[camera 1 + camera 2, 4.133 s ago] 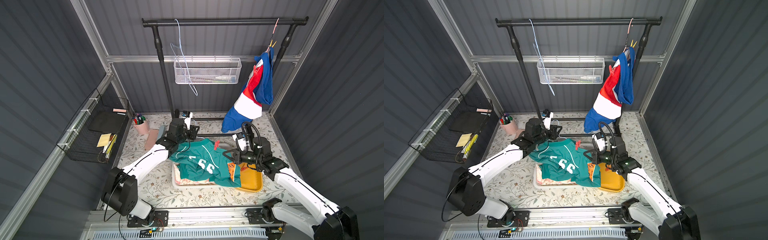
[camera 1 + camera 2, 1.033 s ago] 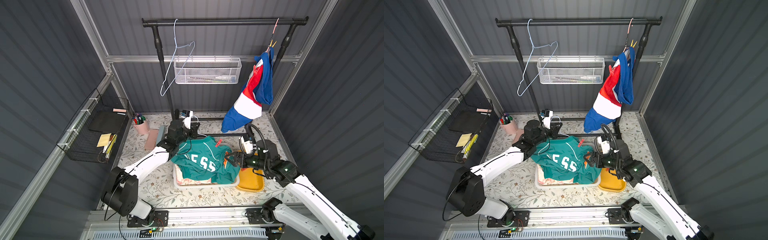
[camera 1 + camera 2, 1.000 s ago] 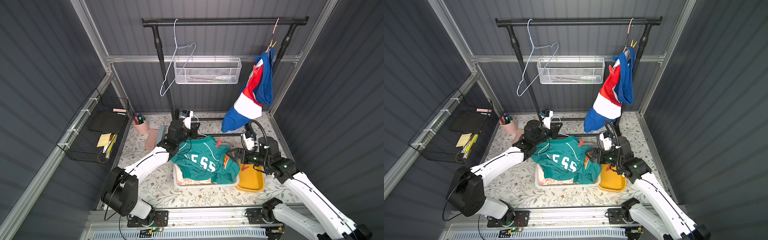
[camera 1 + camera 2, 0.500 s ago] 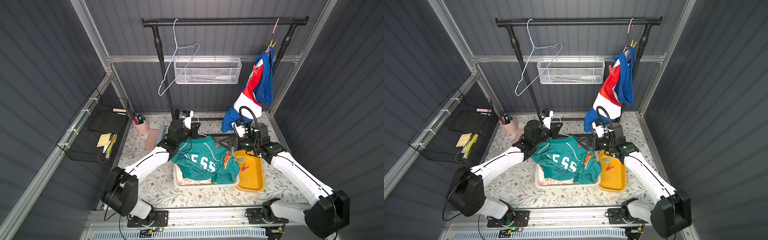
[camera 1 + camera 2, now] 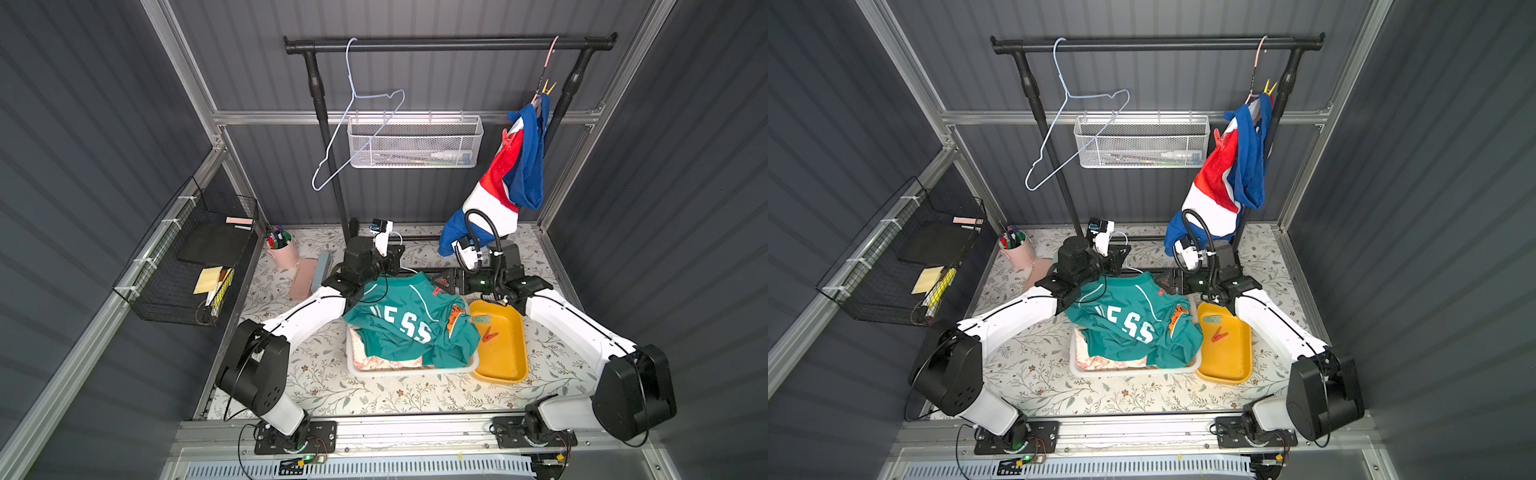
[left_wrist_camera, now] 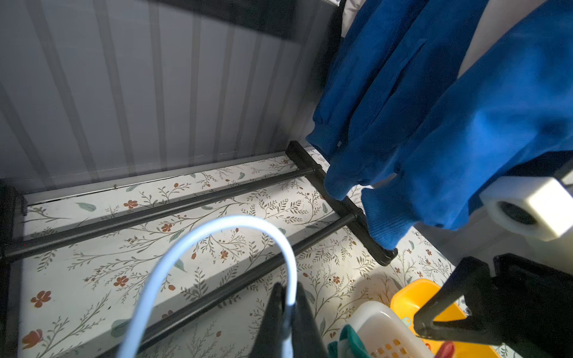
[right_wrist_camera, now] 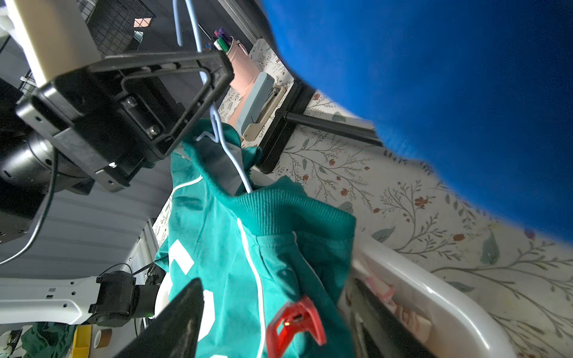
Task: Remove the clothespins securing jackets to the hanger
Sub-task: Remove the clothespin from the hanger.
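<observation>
The teal jacket [image 5: 411, 324] hangs from a pale blue wire hanger [image 7: 229, 148], its lower part draped over the white basket [image 5: 415, 371]. My left gripper [image 6: 286, 299] is shut on the hanger's hook [image 6: 217, 227]. A red clothespin [image 7: 294, 322] is clipped on the jacket's shoulder, also seen in both top views [image 5: 436, 291] [image 5: 1160, 292]. My right gripper [image 7: 279, 319] is open, one finger on each side of that clothespin. The red-white-blue jacket [image 5: 507, 174] hangs at the rod's right end with a red clothespin [image 5: 505, 137] and a yellow clothespin [image 5: 548, 87]. A cream-and-pink jacket [image 5: 382, 361] lies in the basket.
The yellow tray [image 5: 503, 370] right of the basket holds a red clothespin [image 5: 489, 336] and a pale teal clothespin [image 5: 480, 319]. An empty pale blue hanger [image 5: 357, 137] hangs on the black rod [image 5: 449, 43]. A wire basket [image 5: 415, 143], a pink pen cup [image 5: 282, 251] and a black side rack [image 5: 195, 266] line the walls.
My right gripper opened and moved to the teal jacket's shoulder. The empty hanger has swung a little. The left arm moved a little and its gripper closed.
</observation>
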`<move>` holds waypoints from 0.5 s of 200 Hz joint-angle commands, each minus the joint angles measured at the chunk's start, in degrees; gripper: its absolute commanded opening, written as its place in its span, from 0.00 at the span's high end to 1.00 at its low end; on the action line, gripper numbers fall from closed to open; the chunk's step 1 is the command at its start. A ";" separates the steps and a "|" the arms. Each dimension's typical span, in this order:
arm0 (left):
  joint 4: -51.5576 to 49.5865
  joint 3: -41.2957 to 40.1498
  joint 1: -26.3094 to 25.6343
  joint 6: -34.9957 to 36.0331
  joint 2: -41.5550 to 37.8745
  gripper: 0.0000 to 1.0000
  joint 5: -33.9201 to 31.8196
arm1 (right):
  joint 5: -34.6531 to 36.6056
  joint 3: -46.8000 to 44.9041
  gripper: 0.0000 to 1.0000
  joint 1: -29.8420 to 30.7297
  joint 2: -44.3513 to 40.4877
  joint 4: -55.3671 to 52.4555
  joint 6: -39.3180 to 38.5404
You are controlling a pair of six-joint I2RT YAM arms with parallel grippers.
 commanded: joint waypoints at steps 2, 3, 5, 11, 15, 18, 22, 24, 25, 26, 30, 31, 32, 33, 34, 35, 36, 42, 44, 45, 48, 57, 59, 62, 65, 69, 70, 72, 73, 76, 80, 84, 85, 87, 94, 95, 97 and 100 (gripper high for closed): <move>2.02 2.15 -0.27 1.97 1.32 1.00 0.61 | -1.68 1.03 0.30 -0.13 0.99 0.90 -1.39; 2.04 2.19 -0.27 1.98 1.38 1.00 0.61 | -1.68 1.03 0.30 -0.13 1.00 0.91 -1.40; 2.05 2.29 -0.27 1.99 1.47 1.00 0.61 | -1.62 0.98 0.31 -0.13 1.07 0.93 -1.41; 2.04 2.40 -0.27 1.93 1.69 1.00 0.65 | -1.45 1.06 0.32 -0.12 1.22 0.91 -1.49; 2.05 2.49 -0.23 2.06 1.85 1.00 0.61 | -1.29 1.10 0.33 -0.12 1.27 0.84 -1.57; 2.05 2.61 -0.27 2.07 1.95 1.00 0.70 | -1.17 1.10 0.34 -0.12 1.35 0.76 -1.65; 1.99 2.70 -0.27 2.08 2.04 1.00 0.77 | -1.10 1.14 0.35 -0.13 1.45 0.69 -1.82; 2.04 2.73 -0.27 2.08 2.10 1.00 0.73 | -1.06 1.18 0.35 -0.13 1.47 0.59 -1.80; 2.04 2.79 -0.27 2.08 2.12 1.00 0.71 | -0.97 1.19 0.35 -0.13 1.50 0.53 -1.87; 2.00 2.78 -0.27 2.12 2.13 1.00 0.75 | -0.93 1.24 0.35 -0.13 1.56 0.50 -1.95; 2.05 2.84 -0.27 2.16 2.22 1.00 0.75 | -0.67 1.28 0.35 -0.13 1.58 0.33 -2.17; 2.05 2.85 -0.23 2.16 2.27 1.00 0.72 | -0.61 1.28 0.35 -0.13 1.60 0.31 -2.19; 2.05 2.90 -0.25 2.16 2.34 1.00 0.71 | -0.57 1.28 0.35 -0.13 1.61 0.26 -2.24; 2.05 2.96 -0.22 2.16 2.33 1.00 0.74 | -0.51 1.33 0.35 -0.13 1.62 0.28 -2.27; 2.05 2.95 -0.20 2.16 2.32 1.00 0.72 | -0.40 1.35 0.35 -0.13 1.62 0.20 -2.28; 2.01 3.03 -0.24 2.16 2.37 1.00 0.75 | -0.34 1.32 0.35 -0.13 1.66 0.16 -2.33; 1.98 3.08 -0.26 2.21 2.39 1.00 0.72 | -0.22 1.35 0.35 -0.17 1.64 0.14 -2.35; 2.03 3.16 -0.23 2.25 2.58 1.00 0.75 | 0.25 1.44 0.35 -0.13 1.83 0.08 -2.46; 1.98 3.19 -0.26 2.32 2.63 1.00 0.77 | 0.42 1.46 0.36 -0.17 1.83 0.04 -2.51; 1.97 3.24 -0.27 2.33 2.69 1.00 0.73 | 0.47 1.46 0.36 -0.15 1.81 0.04 -2.58; 1.96 3.30 -0.27 2.32 2.75 1.00 0.75 | 0.57 1.53 0.37 -0.13 1.87 0.04 -2.56; 1.92 3.45 -0.27 2.42 3.05 1.00 0.82 | 0.69 1.86 0.39 -0.13 2.19 -0.46 -2.70; 1.95 3.46 -0.27 2.47 3.10 1.00 0.86 | 0.58 1.96 0.39 -0.13 2.22 -0.64 -2.79; 1.92 3.47 -0.27 2.51 3.19 1.00 0.89 | 0.52 2.08 0.40 -0.13 2.23 -0.88 -2.96; 1.88 3.51 -0.27 2.56 3.26 1.00 0.87 | 0.51 2.19 0.40 -0.13 2.31 -1.16 -3.14; 1.87 3.55 -0.27 2.60 3.35 1.00 1.01 | 0.43 2.32 0.40 -0.17 2.32 -1.42 -3.21; 1.83 3.56 -0.27 2.60 3.36 1.00 1.03 | 0.43 2.37 0.40 -0.15 2.37 -1.49 -3.24; 1.80 3.56 -0.27 2.60 3.42 1.00 1.06 | 0.40 2.42 0.41 -0.13 2.36 -1.51 -3.25; 1.79 3.56 -0.27 2.60 3.44 1.00 1.05 | 0.33 2.47 0.41 -0.09 2.43 -1.49 -3.26; 1.79 3.64 -0.27 2.60 3.46 1.00 1.09 | 0.34 2.50 0.42 -0.12 2.53 -1.54 -3.26; 1.79 3.60 -0.27 2.60 3.54 1.00 1.19 | 0.19 2.52 0.43 -0.08 2.59 -1.50 -3.26; 1.79 3.64 -0.27 2.61 3.55 1.00 1.15 | 0.16 2.48 0.44 -0.12 2.61 -1.54 -3.17; 1.79 3.64 -0.27 2.61 3.55 1.00 1.18 | 0.16 2.50 0.44 -0.13 2.64 -1.54 -3.12; 1.68 3.64 -0.27 2.65 3.62 1.00 1.21 | 0.14 2.51 0.45 -0.13 2.67 -1.55 -3.16; 1.70 3.69 -0.27 2.62 3.64 1.00 1.24 | 0.16 2.51 0.46 -0.13 2.75 -1.55 -3.24; 1.70 3.71 -0.27 2.57 3.64 1.00 1.23 | 0.16 2.47 0.47 -0.13 2.76 -1.55 -3.25; 1.70 3.70 -0.27 2.59 3.62 1.00 1.27 | 0.14 2.46 0.47 -0.11 2.85 -1.55 -3.26; 1.65 3.70 -0.27 2.60 3.64 1.00 1.31 | 0.16 2.56 0.48 -0.12 2.85 -1.53 -3.26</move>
